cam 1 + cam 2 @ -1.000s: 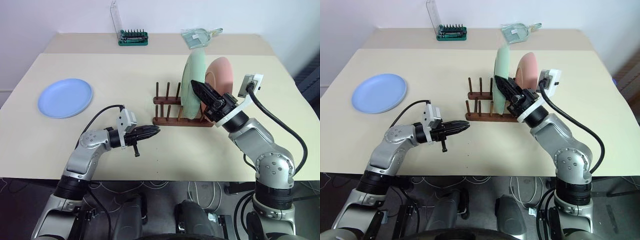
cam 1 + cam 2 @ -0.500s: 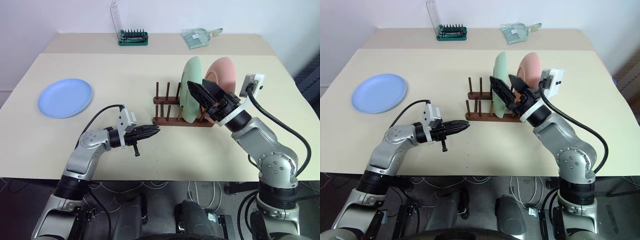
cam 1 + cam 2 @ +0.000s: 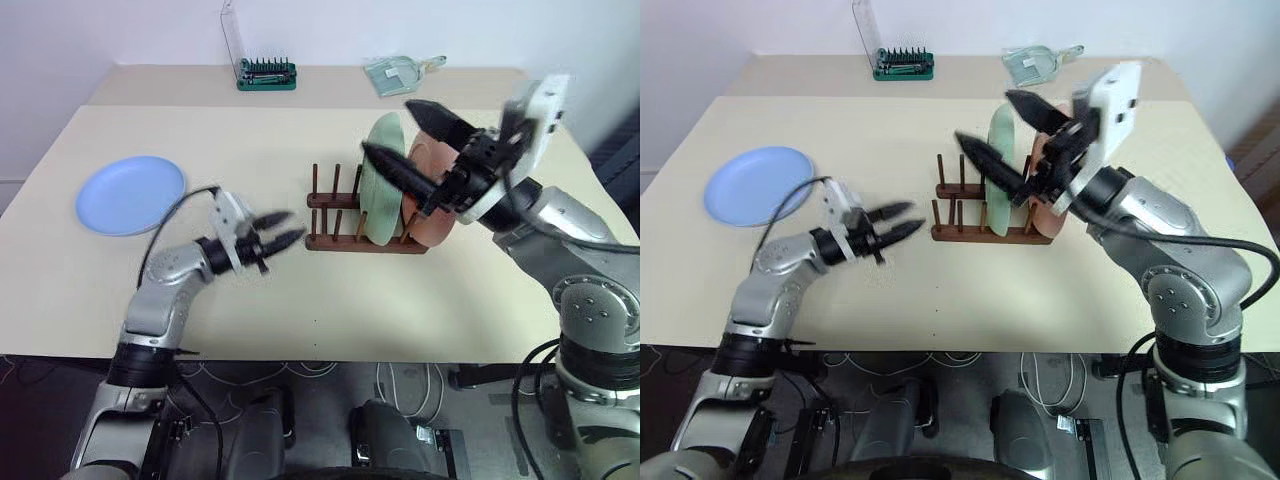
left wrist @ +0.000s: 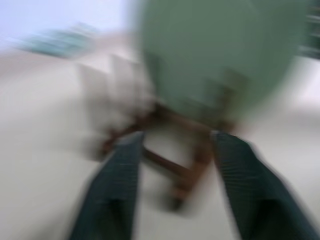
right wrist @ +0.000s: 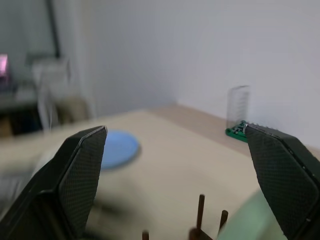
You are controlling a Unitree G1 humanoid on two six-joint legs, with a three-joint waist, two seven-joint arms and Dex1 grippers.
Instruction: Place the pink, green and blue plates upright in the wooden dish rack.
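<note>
Since a second earlier, the right gripper (image 3: 412, 137) had let go of the green plate (image 3: 381, 180) and lifted clear with its fingers spread wide, while the left gripper (image 3: 281, 229) had parted its formerly pressed-together fingers and risen slightly away from the wooden dish rack (image 3: 345, 213). In the head views, the green plate and the pink plate (image 3: 436, 196) stood upright in the rack, pink at 3 o'clock from green, and the blue plate (image 3: 131, 194) lay flat on the table (image 3: 250, 140), well apart at 9 o'clock from the rack. A green tool case (image 3: 266, 76) sat at the table's far edge, at 12 o'clock. In the left wrist view, blurred, the two spread fingers (image 4: 116, 192) framed the rack (image 4: 175, 140) and the green plate (image 4: 215, 60) beyond it. In the right wrist view, the wide-open fingers (image 5: 75, 175) flanked the blue plate (image 5: 119, 148), a few rack pegs (image 5: 201, 210) and the tool case (image 5: 237, 131).
</note>
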